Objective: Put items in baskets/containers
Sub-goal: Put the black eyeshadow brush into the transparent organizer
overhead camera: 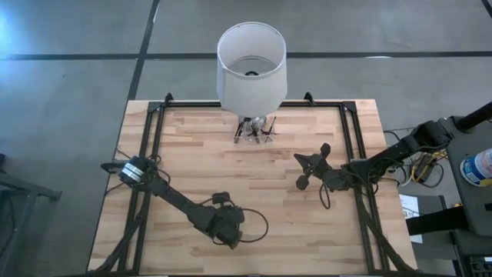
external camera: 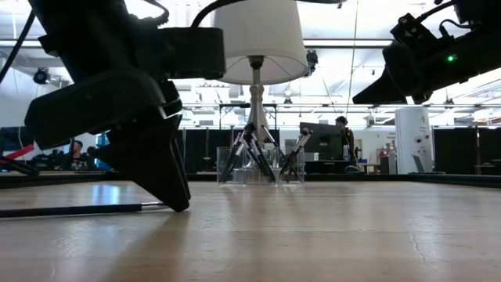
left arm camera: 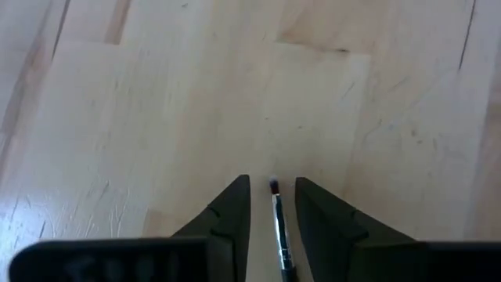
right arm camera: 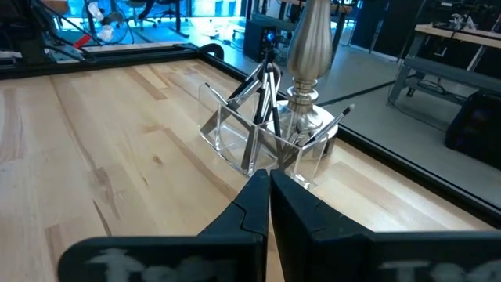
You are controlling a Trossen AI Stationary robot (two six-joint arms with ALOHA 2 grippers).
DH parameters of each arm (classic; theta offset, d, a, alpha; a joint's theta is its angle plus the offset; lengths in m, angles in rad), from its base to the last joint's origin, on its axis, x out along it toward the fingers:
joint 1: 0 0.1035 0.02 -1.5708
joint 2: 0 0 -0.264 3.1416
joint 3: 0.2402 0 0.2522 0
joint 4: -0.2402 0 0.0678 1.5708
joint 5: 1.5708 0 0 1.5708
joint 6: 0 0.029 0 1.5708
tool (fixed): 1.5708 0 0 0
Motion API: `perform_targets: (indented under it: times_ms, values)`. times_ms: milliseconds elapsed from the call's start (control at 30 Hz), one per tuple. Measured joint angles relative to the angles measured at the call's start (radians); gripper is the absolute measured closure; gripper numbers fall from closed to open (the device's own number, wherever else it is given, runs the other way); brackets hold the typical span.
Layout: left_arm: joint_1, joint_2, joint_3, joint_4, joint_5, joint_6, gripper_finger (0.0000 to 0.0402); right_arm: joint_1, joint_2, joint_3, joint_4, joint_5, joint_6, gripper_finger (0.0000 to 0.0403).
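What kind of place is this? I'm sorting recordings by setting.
Probably a robotics lab or workshop: a framed wooden table on concrete floor, with monitors and a person in the open hall behind.

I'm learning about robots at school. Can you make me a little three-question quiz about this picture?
1. True or false: a thin brush lies flat on the wooden table between the fingers of the left tool.
2. Where does the clear holder with brushes in it stand? A) at the foot of the lamp B) at the table's near edge C) on the floor
3. Fill in: the fingers of the right tool are pressed ____.

Key: 1 true; 2 A; 3 together (shut, holding nothing).
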Motion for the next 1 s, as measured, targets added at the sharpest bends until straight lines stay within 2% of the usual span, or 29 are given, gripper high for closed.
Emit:
perform_targets:
  times_ms: [267, 600, 1000]
  values:
    - [0.0, 0.0, 0.003, 0.008, 0.013, 0.031, 0.0305, 0.0, 0.0, 0.0, 0.0, 0.0, 0.0, 0.0394]
    - [0.004, -0.002, 0.004, -0.091, 0.016, -0.054, 0.0305, 0.0, 0.0, 0.0, 0.0, 0.0, 0.0, 0.0394]
    - [0.02, -0.003, -0.008, -0.03, 0.032, -0.007, 0.0312, 0.0, 0.0, 0.0, 0.0, -0.001, 0.008, 0.0394]
